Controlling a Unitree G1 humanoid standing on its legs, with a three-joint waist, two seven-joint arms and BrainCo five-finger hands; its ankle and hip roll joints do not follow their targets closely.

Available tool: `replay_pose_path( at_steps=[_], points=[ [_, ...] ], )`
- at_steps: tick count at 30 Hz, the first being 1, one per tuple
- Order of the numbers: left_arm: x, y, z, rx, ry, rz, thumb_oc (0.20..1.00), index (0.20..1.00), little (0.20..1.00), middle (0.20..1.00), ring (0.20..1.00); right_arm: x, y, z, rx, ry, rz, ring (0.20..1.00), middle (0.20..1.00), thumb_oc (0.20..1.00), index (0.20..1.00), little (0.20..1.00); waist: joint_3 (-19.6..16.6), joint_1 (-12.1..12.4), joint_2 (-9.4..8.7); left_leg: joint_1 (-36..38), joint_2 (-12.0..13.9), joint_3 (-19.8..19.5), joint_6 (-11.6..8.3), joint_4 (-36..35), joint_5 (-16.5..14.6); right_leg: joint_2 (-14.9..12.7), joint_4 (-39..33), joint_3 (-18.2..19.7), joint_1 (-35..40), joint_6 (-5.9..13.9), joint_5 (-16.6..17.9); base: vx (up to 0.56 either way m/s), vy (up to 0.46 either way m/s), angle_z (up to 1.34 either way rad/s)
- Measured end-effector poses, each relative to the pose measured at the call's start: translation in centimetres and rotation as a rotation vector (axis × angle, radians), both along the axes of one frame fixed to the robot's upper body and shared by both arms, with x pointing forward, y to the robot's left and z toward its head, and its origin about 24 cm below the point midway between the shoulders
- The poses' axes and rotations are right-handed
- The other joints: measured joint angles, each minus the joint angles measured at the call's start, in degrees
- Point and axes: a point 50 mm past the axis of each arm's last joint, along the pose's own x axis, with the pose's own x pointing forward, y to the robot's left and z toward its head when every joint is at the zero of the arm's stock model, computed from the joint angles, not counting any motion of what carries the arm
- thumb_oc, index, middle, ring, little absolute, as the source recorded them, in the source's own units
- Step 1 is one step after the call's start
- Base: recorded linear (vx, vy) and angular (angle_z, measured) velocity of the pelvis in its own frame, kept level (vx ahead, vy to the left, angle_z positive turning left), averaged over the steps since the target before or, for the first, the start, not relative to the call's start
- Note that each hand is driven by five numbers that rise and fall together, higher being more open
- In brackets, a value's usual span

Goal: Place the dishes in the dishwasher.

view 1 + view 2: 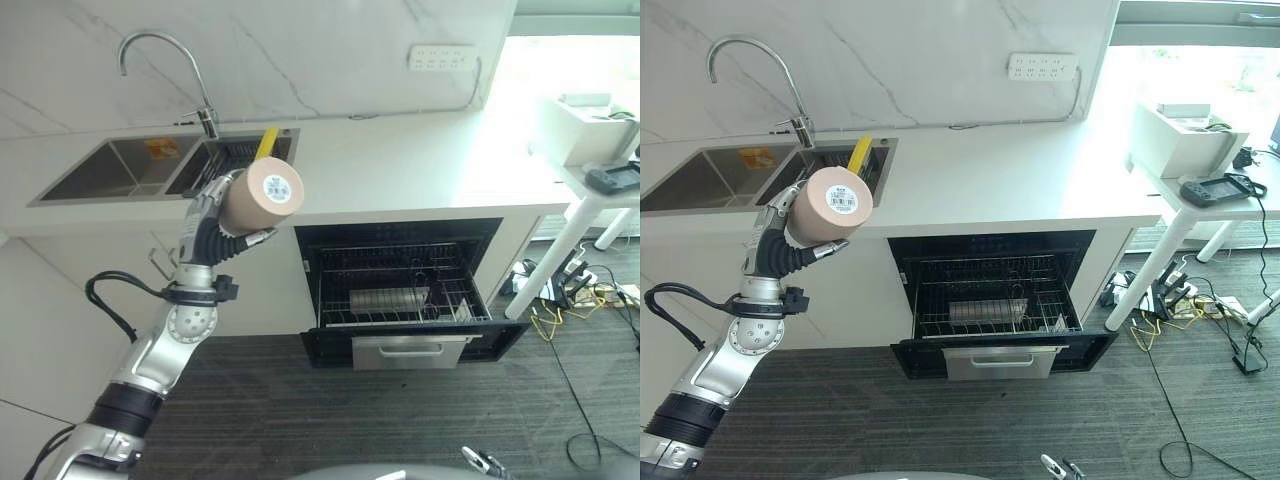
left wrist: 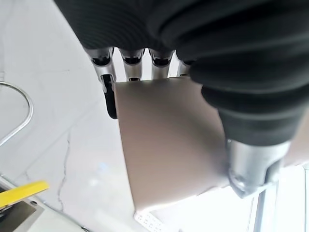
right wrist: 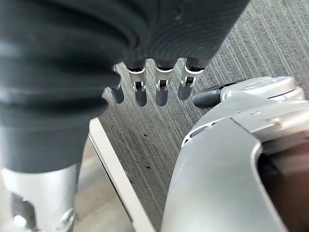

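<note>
The tan cup (image 1: pixel 262 197) is up in the air, gripped by the left hand (image 1: pixel 208 222) in front of the table (image 1: pixel 400 165) edge, just below the sink (image 1: pixel 150 170). It lies on its side, its flat base with a small label facing the head camera. From the wrist, the fingers (image 2: pixel 108 92) curl over one side of the smooth wall and the thumb (image 2: pixel 251 164) clamps the other, so that's a full wrap round the body.

It looks light and rigid, likely a plain beaker; the matte surface should give decent friction, though if it's ceramic a knock on the rack would be risky. A grip round the middle of the wall seems the sensible place.

Down to the right, the dishwasher (image 1: pixel 405 290) stands open with its wire rack (image 1: pixel 400 295) pulled out, well apart from the cup, and something pale already lies in it, hard to identify.

The right hand (image 3: pixel 149 87) hangs low over the carpet, fingers straight and relaxed, holding nothing.

The cup's mouth is turned away, so whether anything's inside can't be told. A yellow item (image 1: pixel 265 142) pokes up from the sink, its lower part hidden.
</note>
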Motion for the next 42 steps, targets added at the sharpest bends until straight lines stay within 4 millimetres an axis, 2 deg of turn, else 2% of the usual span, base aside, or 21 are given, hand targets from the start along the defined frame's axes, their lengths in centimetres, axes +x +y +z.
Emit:
replay_pose_path(
  at_steps=[10,12,14,15,16,17,20,22,23,26,27,28,29,30,31,32,36,37,38,39,42],
  points=[
    [-0.3,-1.1,-0.9,-0.001,0.044,-0.047,0.2,0.2,0.2,0.2,0.2,1.3,0.4,0.3,0.014,-0.076,-0.014,1.0,1.0,1.0,1.0,1.0,-3.3,0.2,-0.59,0.3,0.1,0.7,0.07,0.4,0.0,0.4,0.0,1.8,-1.0,-0.15,0.3,0.0,0.058,-0.07],
    [-0.6,-1.2,-1.0,-0.003,0.04,-0.047,0.2,0.2,0.2,0.2,0.2,2.5,0.1,0.6,-0.016,-0.083,0.036,1.0,1.0,1.0,1.0,1.0,-2.7,1.0,-0.8,-1.7,-0.4,-0.1,1.28,4.1,-1.6,-0.1,1.1,3.3,-3.1,-0.27,1.0,-0.03,0.226,-0.38],
    [-0.5,-1.0,-1.4,0.004,0.057,-0.034,0.2,0.2,0.2,0.2,0.2,4.0,-0.7,1.1,-0.056,-0.114,0.04,1.0,1.0,1.0,1.0,1.0,-1.9,1.2,-0.29,0.0,-2.3,-0.6,1.89,0.6,-1.7,-1.3,2.7,4.2,-3.9,0.47,1.1,0.06,0.113,-0.3],
    [-0.3,-1.1,-1.2,0.005,0.048,-0.038,0.2,0.2,0.2,0.2,0.2,4.5,-1.0,1.3,-0.076,-0.125,0.033,1.0,1.0,1.0,1.0,1.0,0.0,1.0,-0.1,0.1,-3.1,-1.3,3.39,1.8,-2.6,-1.9,8.7,4.6,-6.0,1.08,0.4,0.14,-0.097,-0.18],
    [0.2,-1.4,-0.8,0.009,0.034,-0.051,0.2,0.2,0.2,0.2,0.2,6.0,-1.3,1.9,-0.094,-0.188,0.045,1.0,1.0,1.0,1.0,1.0,3.2,1.9,1.09,-2.4,-2.6,-3.2,4.6,7.7,-5.7,-3.5,25.2,4.8,-14.3,2.42,-1.7,0.22,-0.298,0.1],
    [0.3,-1.5,-1.0,0.022,0.045,-0.058,0.2,0.2,0.2,0.2,0.2,5.7,-0.3,1.7,-0.074,-0.194,0.058,1.0,1.0,1.0,1.0,1.0,3.6,1.5,0.17,-3.0,-3.6,-3.1,4.8,8.9,-5.9,-6.3,33.8,6.9,-20.9,1.91,-3.9,0.19,-0.276,0.26],
    [0.0,-1.0,-1.2,0.024,0.043,-0.034,0.2,0.2,0.2,0.2,0.2,5.0,0.9,1.2,-0.041,-0.178,0.045,1.0,1.0,1.0,1.0,1.0,3.8,2.5,-3.57,-5.2,-3.8,-0.6,4.46,10.2,-5.5,-10.4,22.1,6.8,-21.8,2.01,-4.7,0.25,-0.484,0.5],
    [0.1,-0.3,-1.6,-0.009,0.049,0.022,0.2,0.2,0.2,0.2,0.2,5.5,0.4,1.1,-0.059,-0.151,0.042,1.0,1.0,1.0,1.0,1.0,3.8,3.5,-3.98,-6.7,-3.0,-0.1,2.94,10.5,-5.0,-10.9,24.6,6.5,-22.0,2.77,-5.2,0.28,-0.561,0.31],
    [0.1,-0.3,-1.8,-0.035,0.05,0.052,0.2,0.2,0.2,0.2,0.2,6.0,0.6,1.2,-0.059,-0.165,0.051,1.0,1.0,1.0,1.0,1.0,3.7,3.9,-3.03,-7.9,0.2,0.4,2.16,12.0,-5.0,-8.0,26.5,5.9,-20.7,-0.13,-7.2,0.21,-0.34,0.35],
    [-1.5,0.2,-1.9,-0.021,0.036,0.07,0.2,0.2,0.2,0.2,0.2,8.0,0.3,2.1,-0.083,-0.223,0.108,1.0,1.0,1.0,1.0,1.0,4.4,3.9,-1.83,-6.9,8.6,-1.6,-2.69,14.4,-0.4,1.9,25.4,2.5,-14.2,-4.59,-12.1,0.27,-0.338,0.1],
    [-1.5,0.1,-1.9,-0.025,0.035,0.066,0.2,0.2,0.2,0.2,0.2,7.6,0.2,2.0,-0.086,-0.215,0.098,1.0,1.0,1.0,1.0,1.0,4.4,4.5,-3.29,-11.4,9.2,-4.6,-1.43,22.0,2.5,2.4,25.5,1.8,-13.9,-6.07,-13.2,0.29,-0.059,0.04],
    [-1.7,-0.5,-1.9,-0.045,0.03,0.047,0.2,0.2,0.2,0.2,0.2,6.8,0.1,1.7,-0.089,-0.193,0.09,1.0,1.0,1.0,1.0,1.0,4.8,5.1,-4.3,-15.5,8.6,-6.3,-0.15,27.2,1.9,3.0,22.3,1.4,-11.4,-6.48,-12.5,0.28,0.101,0.11],
    [-1.8,-0.7,-2.0,-0.055,0.029,0.041,0.2,0.2,0.2,0.2,0.2,5.9,0.0,1.4,-0.092,-0.163,0.086,1.0,1.0,1.0,1.0,1.0,4.6,5.4,-4.46,-15.7,5.5,-6.1,-0.49,23.7,0.7,3.3,18.1,1.2,-8.8,-5.56,-11.0,0.28,0.195,-0.05],
    [-1.9,-0.8,-2.0,-0.059,0.03,0.038,0.2,0.2,0.2,0.2,0.2,5.6,-0.5,1.5,-0.105,-0.151,0.084,1.0,1.0,1.0,1.0,1.0,3.9,5.6,-3.42,-13.8,2.6,-6.1,-1.09,13.4,0.4,3.8,13.4,0.8,-6.9,-4.19,-9.5,0.19,0.175,-0.36],
    [-1.5,-0.8,-1.5,-0.055,0.011,0.037,0.2,0.2,0.2,0.2,0.2,5.6,-1.1,1.5,-0.117,-0.14,0.04,1.0,1.0,1.0,1.0,1.0,3.6,5.7,-0.5,-10.5,1.7,-5.1,-1.89,0.6,1.6,4.6,9.0,-3.1,-4.8,-4.8,-5.9,0.13,0.188,-0.38],
    [-1.0,-0.7,-1.3,-0.051,0.004,0.042,0.2,0.2,0.2,0.2,0.2,5.7,-1.3,1.6,-0.126,-0.141,0.025,1.0,1.0,1.0,1.0,1.0,3.4,4.5,1.44,-9.7,3.3,-4.3,-2.15,0.2,2.3,6.1,6.9,-3.5,-2.5,-7.19,-5.0,0.1,0.143,-0.47],
    [-0.5,-1.1,-0.7,-0.057,-0.023,0.021,0.2,0.2,0.2,0.2,0.2,3.3,-1.3,1.1,-0.123,-0.094,0.011,1.0,1.0,1.0,1.0,1.0,1.9,0.4,4.49,-1.4,4.9,-1.5,-2.17,0.1,5.0,5.8,2.7,-2.2,1.4,-4.99,-4.6,0.11,0.126,-0.16],
    [-0.4,-1.1,-0.5,-0.058,-0.029,0.02,0.2,0.2,0.2,0.2,0.2,3.0,-0.8,0.9,-0.114,-0.082,0.037,1.0,1.0,1.0,1.0,1.0,2.0,0.2,4.29,-0.6,4.3,-0.8,-1.84,0.4,3.0,5.0,2.7,-1.7,1.8,-4.0,-4.5,0.09,0.049,-0.2],
    [-0.4,-0.9,-0.4,-0.051,-0.026,0.024,0.2,0.2,0.2,0.2,0.2,3.1,1.7,0.4,-0.058,-0.084,0.115,1.0,1.0,1.0,1.0,1.0,1.7,0.5,0.54,-0.3,2.0,-1.0,-1.38,0.4,2.8,2.5,2.6,-1.7,1.8,-2.92,-3.9,0.06,0.02,-0.09],
    [-0.4,-0.8,-0.4,-0.037,-0.018,0.021,0.2,0.2,0.2,0.2,0.2,3.8,2.7,0.5,-0.027,-0.117,0.153,1.0,1.0,1.0,1.0,1.0,1.7,0.9,-1.24,-0.1,1.1,-1.0,-0.56,0.4,2.0,1.5,2.5,-1.7,1.9,-2.3,-3.9,0.04,-0.009,-0.06],
    [-0.7,-0.4,-0.8,-0.015,0.013,0.026,0.2,0.2,0.2,0.2,0.2,6.1,3.0,1.4,-0.015,-0.225,0.143,1.0,1.0,1.0,1.0,1.0,1.6,1.7,-1.48,0.0,0.7,-0.6,0.01,0.0,0.4,1.2,0.6,-1.6,2.0,-0.81,-3.3,0.0,-0.023,-0.07]
  ],
)
